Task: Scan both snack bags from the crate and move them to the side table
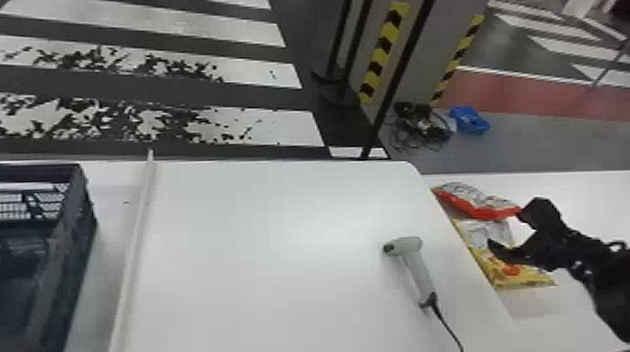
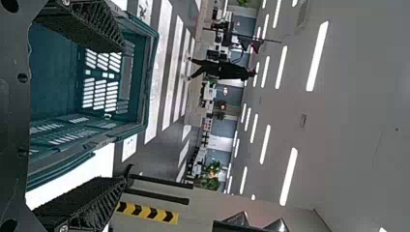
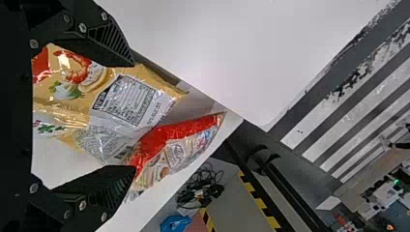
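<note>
Over the side table [image 1: 600, 198] at the right, my right gripper [image 1: 506, 231] stands open above two snack bags. The red bag [image 1: 475, 202] lies toward the table's back, with the yellow bag [image 1: 512, 273] in front of it. In the right wrist view the gripper [image 3: 130, 116] has its fingers apart, the yellow bag [image 3: 150, 82] and the red bag [image 3: 179, 140] lying beyond them. The white scanner [image 1: 417, 267] rests on the main table. My left gripper [image 2: 121, 116] is open near the teal crate [image 2: 140, 121], its fingers apart.
In the head view the dark crate [image 1: 73, 236] stands at the left, beside a raised white strip [image 1: 136, 244] on the main table [image 1: 283, 289]. The scanner's cable [image 1: 449, 328] runs to the front edge. Black poles [image 1: 400, 80] stand behind the tables.
</note>
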You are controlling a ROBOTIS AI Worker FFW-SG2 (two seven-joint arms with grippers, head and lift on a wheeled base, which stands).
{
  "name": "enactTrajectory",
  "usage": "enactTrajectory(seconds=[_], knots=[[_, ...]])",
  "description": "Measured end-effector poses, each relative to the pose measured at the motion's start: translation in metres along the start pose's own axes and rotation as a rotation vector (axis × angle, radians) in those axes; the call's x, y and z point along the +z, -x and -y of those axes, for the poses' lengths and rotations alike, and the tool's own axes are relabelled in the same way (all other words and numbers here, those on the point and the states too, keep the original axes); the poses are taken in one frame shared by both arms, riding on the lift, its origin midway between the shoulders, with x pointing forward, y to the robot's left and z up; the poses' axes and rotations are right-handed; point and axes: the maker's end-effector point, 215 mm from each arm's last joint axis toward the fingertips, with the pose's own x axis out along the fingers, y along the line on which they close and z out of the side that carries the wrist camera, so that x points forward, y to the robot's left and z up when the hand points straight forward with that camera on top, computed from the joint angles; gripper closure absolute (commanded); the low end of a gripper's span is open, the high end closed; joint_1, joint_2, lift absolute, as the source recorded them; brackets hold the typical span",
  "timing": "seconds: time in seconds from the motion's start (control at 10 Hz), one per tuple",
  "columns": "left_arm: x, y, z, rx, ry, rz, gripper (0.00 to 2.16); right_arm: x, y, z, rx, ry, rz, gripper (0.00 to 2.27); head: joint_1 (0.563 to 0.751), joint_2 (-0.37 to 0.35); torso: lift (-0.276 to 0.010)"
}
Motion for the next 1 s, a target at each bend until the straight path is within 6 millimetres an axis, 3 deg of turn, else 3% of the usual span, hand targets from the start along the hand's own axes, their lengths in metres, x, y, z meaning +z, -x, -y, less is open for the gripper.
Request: enactTrajectory(seconds=[0.3,0.6,0.7,1.0], knots=[[0.003,0.001,0.007,-0.004,-0.006,0.004,0.04,0.041,0.048,-0.028,-0.025,-0.214,0.159,0.05,0.695,-0.35,-0.095],[0.006,-0.001,0.018,-0.013,-0.012,0.007,0.04,0.109,0.108,-0.098,0.033,-0.493,0.315,0.1,0.695,-0.35,-0.095],[0.005,-0.002,0.022,-0.017,-0.016,0.008,0.04,0.137,0.124,-0.124,0.062,-0.572,0.377,0.1,0.695,-0.317,-0.095],[0.008,-0.003,0.026,-0.022,-0.017,0.014,0.04,0.204,0.146,-0.177,0.129,-0.734,0.527,0.11,0.695,-0.212,-0.095]])
